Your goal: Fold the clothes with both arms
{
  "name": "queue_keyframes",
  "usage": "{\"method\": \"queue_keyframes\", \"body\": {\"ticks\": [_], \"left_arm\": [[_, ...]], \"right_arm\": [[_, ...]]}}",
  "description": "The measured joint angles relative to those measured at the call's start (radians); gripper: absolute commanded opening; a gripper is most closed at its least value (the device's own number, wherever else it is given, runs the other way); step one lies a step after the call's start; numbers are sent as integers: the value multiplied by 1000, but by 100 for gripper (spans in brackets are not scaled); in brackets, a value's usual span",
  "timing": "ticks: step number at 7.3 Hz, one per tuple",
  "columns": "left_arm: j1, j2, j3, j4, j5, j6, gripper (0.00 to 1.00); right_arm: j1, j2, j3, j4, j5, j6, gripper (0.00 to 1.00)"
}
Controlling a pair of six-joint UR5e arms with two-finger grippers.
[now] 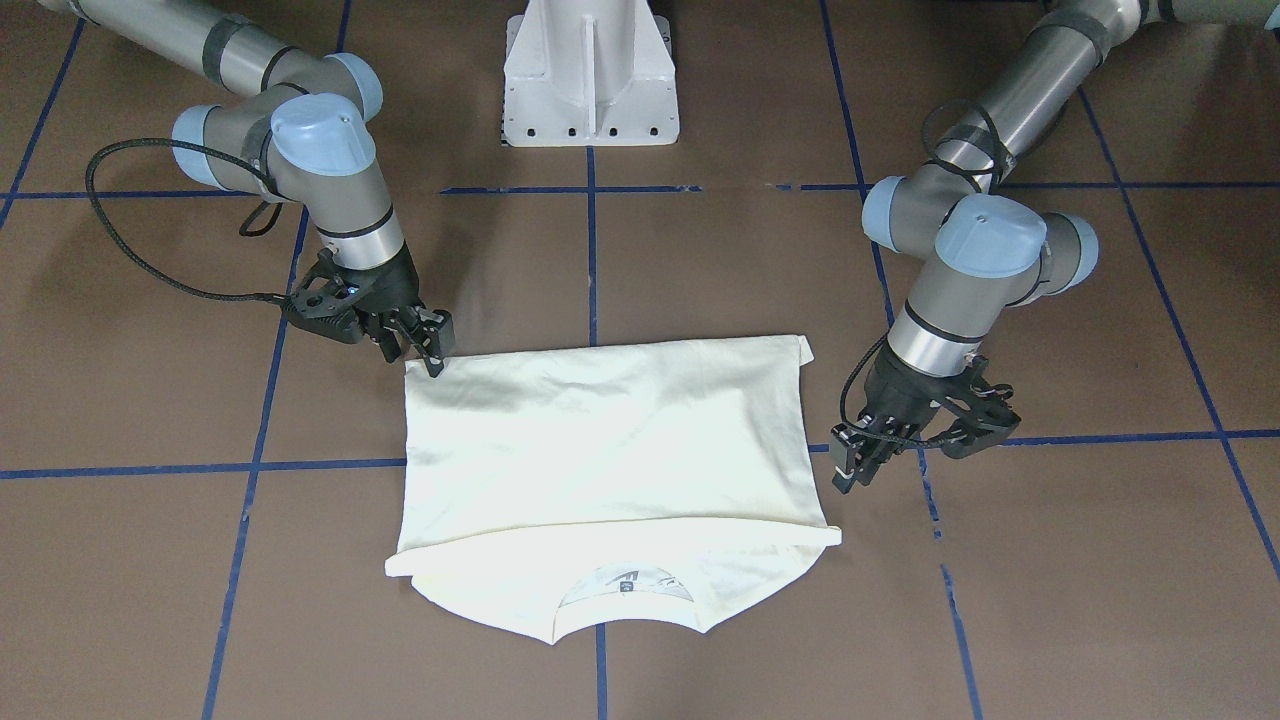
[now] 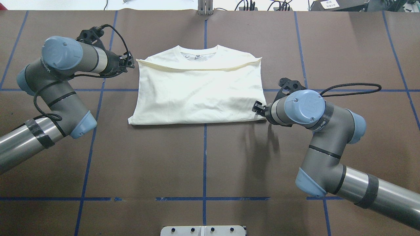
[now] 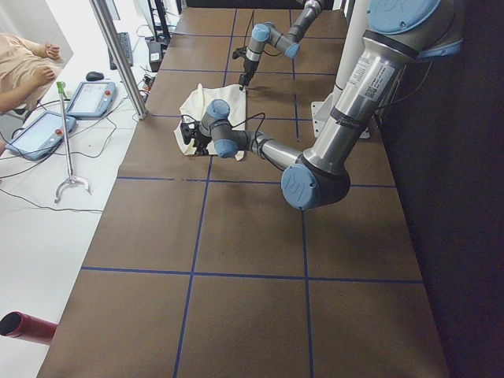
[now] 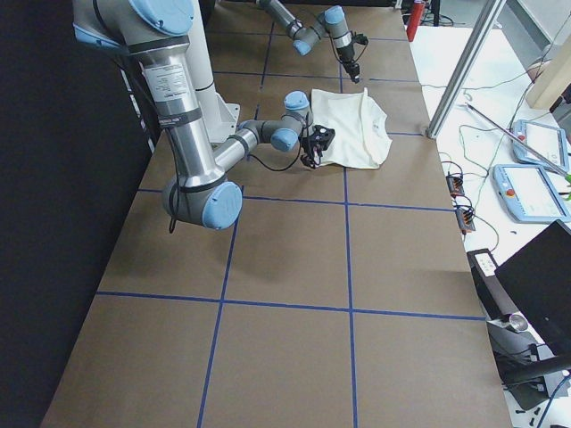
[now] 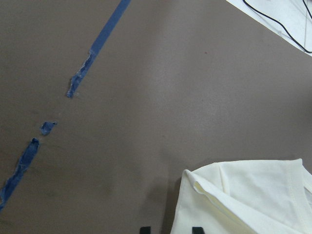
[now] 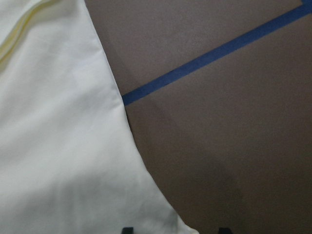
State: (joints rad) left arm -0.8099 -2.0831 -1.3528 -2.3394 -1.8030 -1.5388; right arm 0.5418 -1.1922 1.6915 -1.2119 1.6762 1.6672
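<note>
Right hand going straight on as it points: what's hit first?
Probably the side edge of the folded cream-white T-shirt, which runs between the open fingertips of the right hand; the brown table lies just beside. Depth is unclear.

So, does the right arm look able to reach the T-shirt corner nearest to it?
Probably yes. The right arm has its open jaws just beside that corner of the folded T-shirt, and nothing stands between them.
</note>
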Motion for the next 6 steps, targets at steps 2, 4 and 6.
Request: {"method": "queue_keyframes", "body": {"ticks": [2, 4, 6], "left_arm": [[0, 0, 0, 0, 1, 0, 40], [0, 5, 0, 0, 1, 0, 40], [1, 7, 2, 0, 1, 0, 41]], "right_arm": [[-10, 0, 2, 0, -4, 3, 0], [-9, -4, 20, 1, -1, 0, 0], [-9, -50, 114, 0, 12, -2, 0]]}}
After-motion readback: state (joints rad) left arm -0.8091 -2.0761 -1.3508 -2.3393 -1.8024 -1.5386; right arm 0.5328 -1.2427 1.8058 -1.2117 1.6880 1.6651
